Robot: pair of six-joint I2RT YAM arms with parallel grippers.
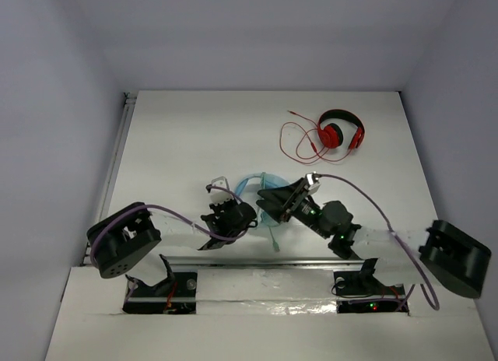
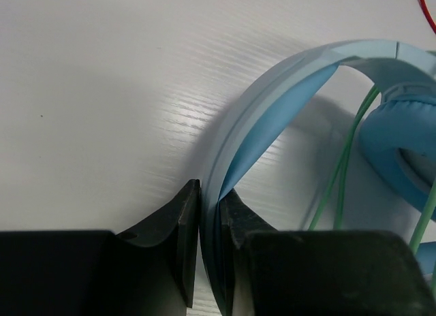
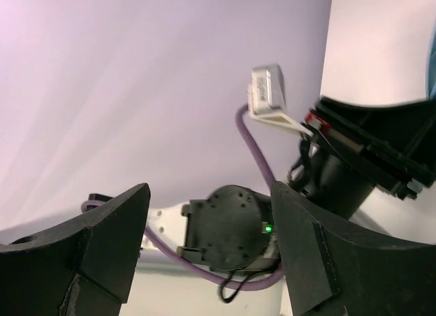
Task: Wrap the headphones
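Note:
The light blue headphones lie on the white table between my two grippers. My left gripper is shut on their headband; in the left wrist view the headband runs up out of the closed gripper. A padded blue ear cup and the thin green cable lie to the right of it. The cable also trails toward the near edge in the top view. My right gripper hangs over the right side of the headphones, turned sideways. It is open and empty in the right wrist view.
Smaller red-and-black headphones with a red cable lie at the back right. The left arm's wrist and purple cable fill the right wrist view. A metal rail runs along the near edge. Walls enclose the table.

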